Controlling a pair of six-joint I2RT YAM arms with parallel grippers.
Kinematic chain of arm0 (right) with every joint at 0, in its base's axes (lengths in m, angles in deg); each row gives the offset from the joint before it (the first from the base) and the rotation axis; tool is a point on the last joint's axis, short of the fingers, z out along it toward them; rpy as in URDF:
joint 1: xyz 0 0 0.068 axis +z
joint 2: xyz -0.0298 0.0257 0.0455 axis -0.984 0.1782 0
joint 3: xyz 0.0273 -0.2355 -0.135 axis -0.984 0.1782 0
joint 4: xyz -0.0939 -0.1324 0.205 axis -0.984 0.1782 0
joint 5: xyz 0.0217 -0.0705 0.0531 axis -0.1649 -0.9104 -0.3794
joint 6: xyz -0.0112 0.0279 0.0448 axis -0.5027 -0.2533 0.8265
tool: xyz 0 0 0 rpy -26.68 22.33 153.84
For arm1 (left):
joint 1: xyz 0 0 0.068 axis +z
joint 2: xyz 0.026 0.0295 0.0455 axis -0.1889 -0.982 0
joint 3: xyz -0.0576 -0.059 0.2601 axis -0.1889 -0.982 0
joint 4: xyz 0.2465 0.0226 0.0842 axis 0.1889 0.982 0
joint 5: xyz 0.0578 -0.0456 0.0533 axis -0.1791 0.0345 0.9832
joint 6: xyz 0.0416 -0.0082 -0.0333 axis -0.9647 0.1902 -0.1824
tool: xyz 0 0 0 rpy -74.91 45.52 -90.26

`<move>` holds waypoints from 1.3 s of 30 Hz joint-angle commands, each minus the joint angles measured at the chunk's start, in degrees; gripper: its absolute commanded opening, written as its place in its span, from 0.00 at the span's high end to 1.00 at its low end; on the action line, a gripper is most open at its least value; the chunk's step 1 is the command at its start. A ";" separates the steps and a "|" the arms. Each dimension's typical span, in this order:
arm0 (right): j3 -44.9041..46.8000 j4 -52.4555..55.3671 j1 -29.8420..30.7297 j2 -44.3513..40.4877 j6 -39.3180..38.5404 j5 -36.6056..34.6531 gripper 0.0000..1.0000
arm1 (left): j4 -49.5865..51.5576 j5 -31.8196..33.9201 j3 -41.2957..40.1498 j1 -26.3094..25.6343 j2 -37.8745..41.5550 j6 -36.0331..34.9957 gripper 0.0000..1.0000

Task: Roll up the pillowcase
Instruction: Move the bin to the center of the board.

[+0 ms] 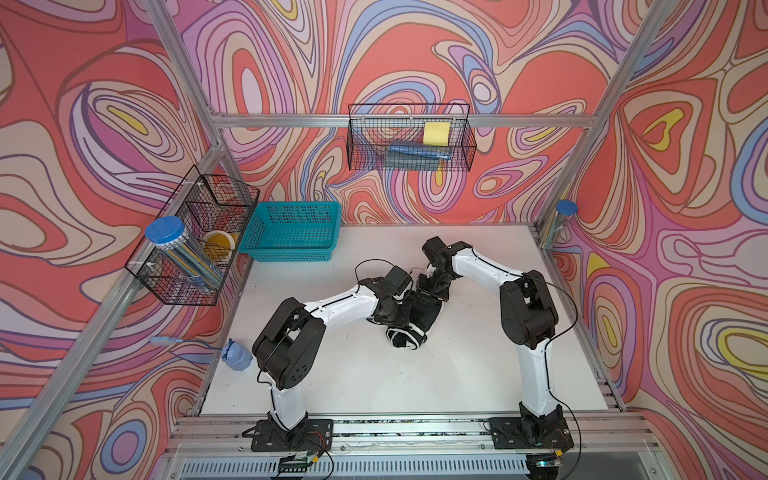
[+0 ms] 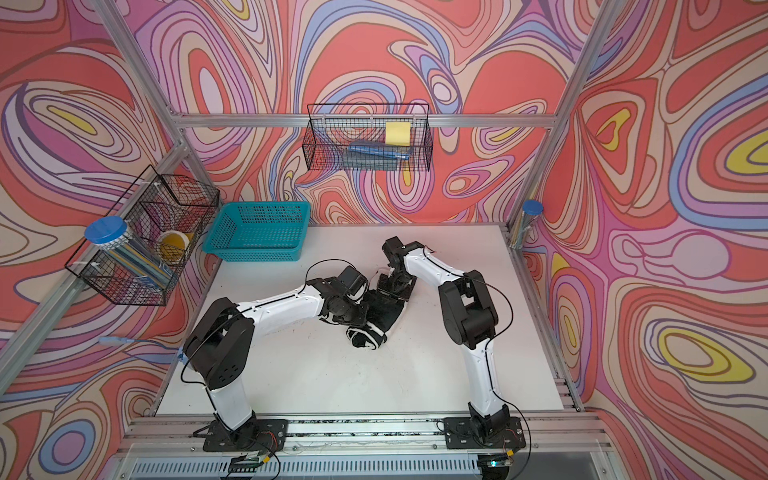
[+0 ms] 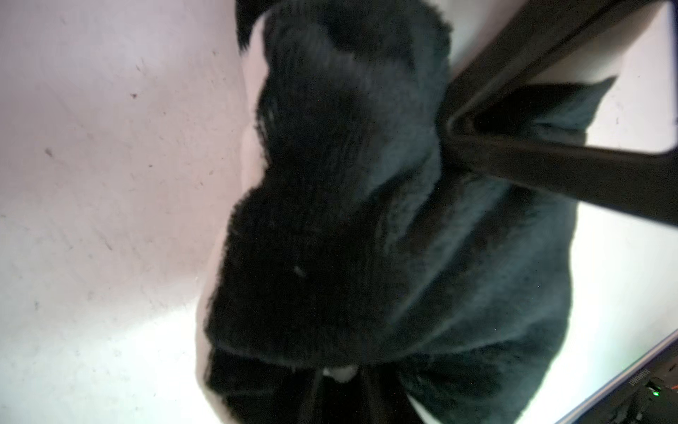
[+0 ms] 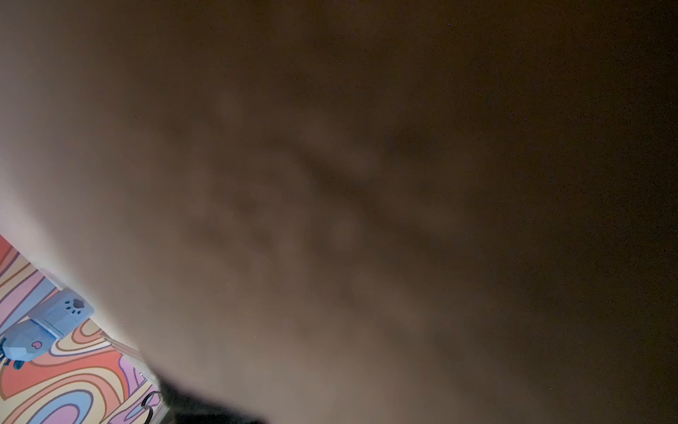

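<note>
Pillowcase (image 3: 367,238), apparently rolled: right gripper (image 1: 432,286) closed at its 1 o'clock end, left gripper (image 1: 392,318) unreadable; keep roll pinned while regripping.

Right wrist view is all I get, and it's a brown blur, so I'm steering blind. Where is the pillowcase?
Observer: The pillowcase lies bunched in the middle of the table.
Operator: Rolled yet?
Observer: Its near end shows white curls on black, like a roll's end.
Operator: What else is on the table?
Observer: A teal basket at its far left corner, apart from the cloth.
</note>
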 commanded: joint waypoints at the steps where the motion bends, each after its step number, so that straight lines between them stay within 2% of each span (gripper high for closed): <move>1: 3.55 0.22 1.01 8.08 -1.65 -1.86 1.00 | 6.81 0.42 0.75 -0.01 1.58 2.06 0.50; 3: 3.16 0.55 0.97 9.42 -2.08 -1.70 1.00 | 8.66 2.50 1.24 -0.07 3.90 3.17 0.39; 5: 3.25 0.32 0.88 9.91 -2.42 -1.57 1.00 | 10.79 5.34 1.78 -0.06 6.81 3.71 0.33; 9: 3.60 0.19 0.47 10.10 -3.22 -1.16 1.00 | 16.56 17.58 5.25 0.17 13.53 3.77 0.25; 12: 3.60 -0.11 0.16 10.13 -3.91 -0.75 1.00 | 18.89 25.94 10.43 1.93 14.85 0.44 0.20; 14: 3.51 -0.28 0.01 10.35 -4.24 -0.27 1.00 | 20.43 27.57 15.29 5.03 12.15 -1.71 0.18; 19: 4.05 -1.08 -0.31 10.60 -4.60 0.65 1.00 | 24.94 32.03 29.67 12.99 -0.89 -5.86 0.17; 24: 2.61 -0.40 -0.55 11.27 -4.76 0.82 1.00 | 26.69 37.02 43.16 15.91 -12.12 -12.75 0.16; 29: -0.01 1.03 -1.05 13.20 -5.30 0.54 1.00 | 20.58 39.79 45.56 18.43 -16.11 -19.82 0.15; 35: -1.65 2.84 -1.41 14.34 -4.98 0.69 1.00 | 12.61 38.02 44.53 22.99 -18.35 -23.19 0.14; 39: -2.57 3.37 -2.02 15.31 -4.77 0.93 1.00 | 11.35 34.37 48.26 25.18 -23.38 -24.12 0.11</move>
